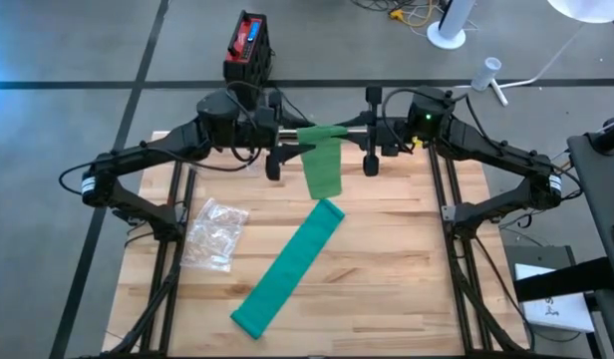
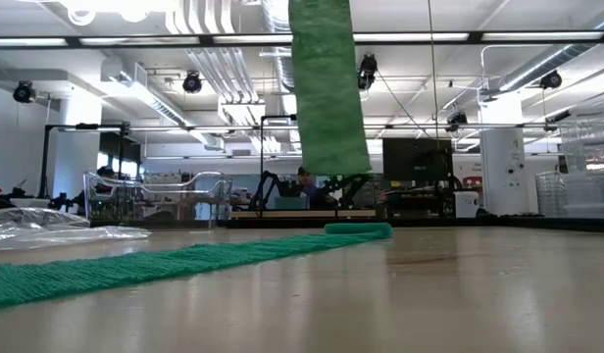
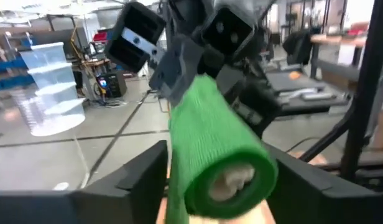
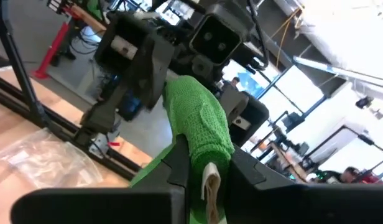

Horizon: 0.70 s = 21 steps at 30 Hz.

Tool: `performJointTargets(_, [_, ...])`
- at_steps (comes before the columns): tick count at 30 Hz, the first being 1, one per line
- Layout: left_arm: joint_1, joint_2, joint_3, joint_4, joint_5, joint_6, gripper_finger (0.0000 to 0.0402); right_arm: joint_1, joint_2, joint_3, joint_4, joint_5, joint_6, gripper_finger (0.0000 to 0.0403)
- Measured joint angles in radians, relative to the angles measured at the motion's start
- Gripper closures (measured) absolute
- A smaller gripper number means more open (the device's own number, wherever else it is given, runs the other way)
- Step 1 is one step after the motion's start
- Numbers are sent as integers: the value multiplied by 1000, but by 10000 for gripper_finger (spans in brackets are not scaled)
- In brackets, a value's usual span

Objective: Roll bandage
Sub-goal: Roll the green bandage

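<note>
A green bandage roll hangs level high above the table's far part, between my two grippers, which face each other. My right gripper is shut on one end of it. My left gripper is open, with a finger on either side of the other end. A length of bandage hangs from the roll, and its lower edge shows above the table. A long green strip lies flat on the wood and runs toward the near left. The two do not join. My right gripper pinches the roll's end between its two fingers, where the pale core shows. The fingers reach in level from the table's right, along the roll. The roll is lifted clear and lies level, with bandage hanging below it. Whether my left gripper's open fingers touch the roll, I cannot tell.
A crumpled clear plastic bag lies on the table's left part. A red and black box stands on the floor beyond the far edge. Bare wood lies to the right of the strip.
</note>
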Motion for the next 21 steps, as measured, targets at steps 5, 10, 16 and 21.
performJointTargets(5, [0, 6, 32, -19, 25, -68, 128, 0, 6, 0, 45, 7, -19, 358])
performJointTargets(10, [0, 9, 31, -40, 6, 13, 102, 0, 6, 0, 69, 12, 65, 358])
performJointTargets(16, [0, 25, 31, -35, -23, 122, 121, 0, 6, 0, 80, 11, 241, 359])
performJointTargets(21, [0, 61, 31, -5, -82, 125, 205, 0, 6, 0, 82, 9, 301, 358])
